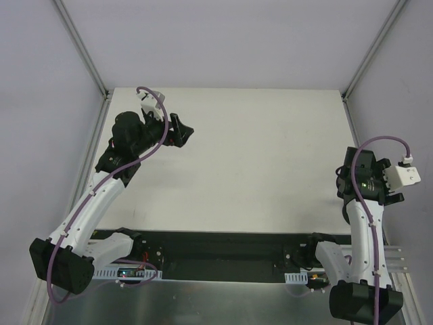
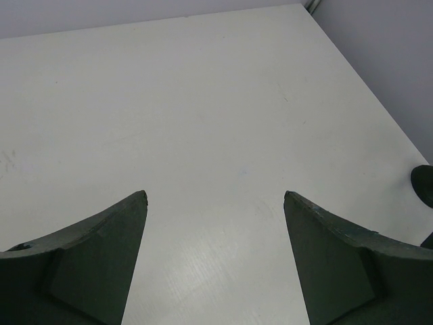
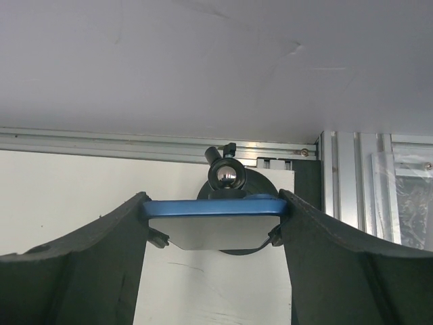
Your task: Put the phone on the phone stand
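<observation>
In the right wrist view the phone (image 3: 213, 207), a thin slab with a blue rim and a glossy face, lies level between my right gripper's (image 3: 214, 198) fingers, which press on its two long sides. The phone stand (image 3: 226, 175) is right behind and under it: a ball joint, a black disc base and two small clamp arms that show below the phone's corners. I cannot tell whether the phone rests in the cradle. In the top view my right wrist (image 1: 365, 179) hides phone and stand. My left gripper (image 2: 215, 194) is open and empty over the far left of the table (image 1: 184, 130).
An aluminium frame rail (image 3: 135, 142) and slotted profile (image 3: 352, 183) run just behind the stand at the table's right edge. A white table (image 1: 264, 156) lies between the arms. A dark rounded shape (image 2: 423, 185) shows at the right edge of the left wrist view.
</observation>
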